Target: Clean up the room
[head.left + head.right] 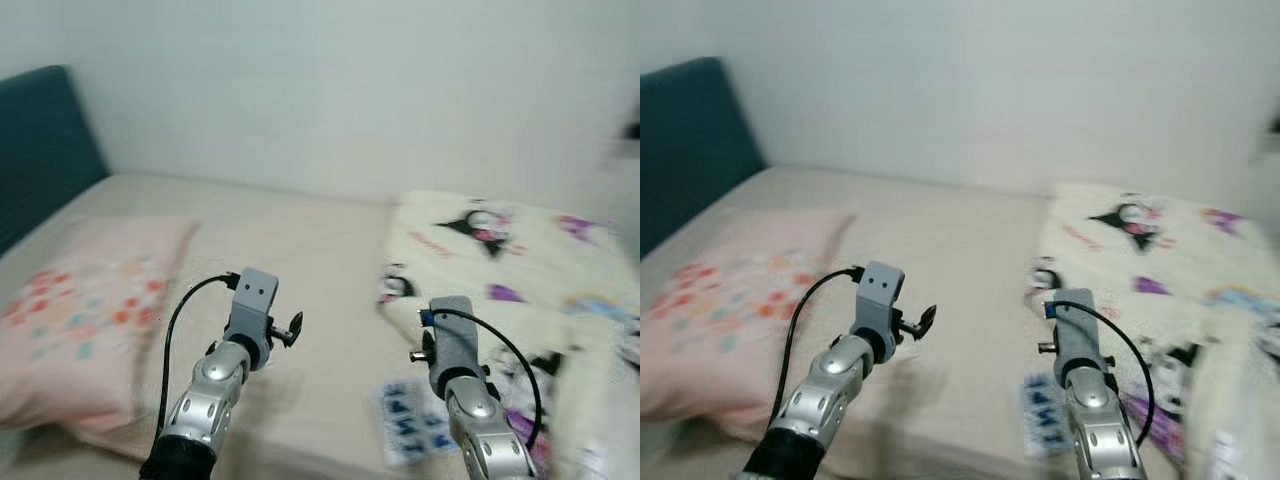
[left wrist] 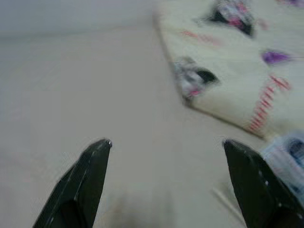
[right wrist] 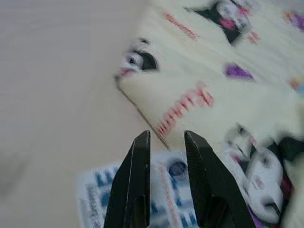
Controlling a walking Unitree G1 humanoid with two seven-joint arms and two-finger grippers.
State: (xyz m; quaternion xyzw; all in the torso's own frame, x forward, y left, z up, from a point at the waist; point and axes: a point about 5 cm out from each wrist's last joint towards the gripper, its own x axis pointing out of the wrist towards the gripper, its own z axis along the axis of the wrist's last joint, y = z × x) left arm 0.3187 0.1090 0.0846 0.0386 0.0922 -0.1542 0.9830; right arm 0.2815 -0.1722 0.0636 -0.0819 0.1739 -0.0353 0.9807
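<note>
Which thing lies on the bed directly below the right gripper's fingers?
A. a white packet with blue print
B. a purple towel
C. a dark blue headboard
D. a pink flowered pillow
A: in the right wrist view the right gripper points down at the white packet with blue print, which lies on the bed beside the cartoon-print blanket.

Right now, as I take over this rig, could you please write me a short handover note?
Left gripper: open, holding nothing, over bare bed sheet.
Right gripper: fingers a narrow gap apart, holding nothing, above a white-and-blue packet on the sheet beside the blanket's edge.
Cartoon-print blanket lies rumpled on the bed's right side; pink pillow on the left near the dark headboard.
Done: nothing visibly tidied.
Left: likely pick up the packet, then straighten the blanket. The eye views are blurred.
</note>
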